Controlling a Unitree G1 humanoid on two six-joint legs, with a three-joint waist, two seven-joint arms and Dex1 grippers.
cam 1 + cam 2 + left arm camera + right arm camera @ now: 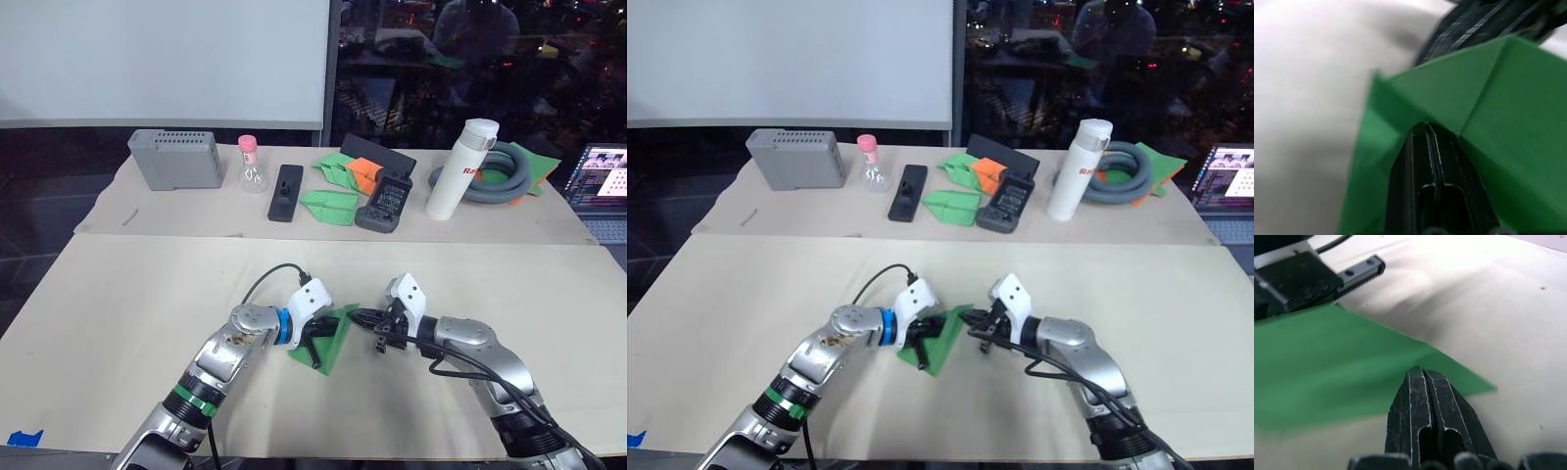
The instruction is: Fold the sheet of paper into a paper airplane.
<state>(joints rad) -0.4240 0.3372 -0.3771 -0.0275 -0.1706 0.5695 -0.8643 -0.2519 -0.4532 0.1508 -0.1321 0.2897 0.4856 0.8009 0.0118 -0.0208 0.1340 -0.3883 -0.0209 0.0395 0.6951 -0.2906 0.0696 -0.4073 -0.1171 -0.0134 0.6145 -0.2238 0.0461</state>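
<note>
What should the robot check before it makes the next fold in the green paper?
1. Left tool shut on the paper: ok; its fingers are closed and the paper wraps around them.
2. Right tool at the paper's edge: ok, fingers shut.
3. Right tool really pinching the paper: cannot tell.
4. Paper resting on the table: ok, though partly lifted.
5. Creases lined up: cannot tell.
6. Other darts far from the work: ok.
</note>
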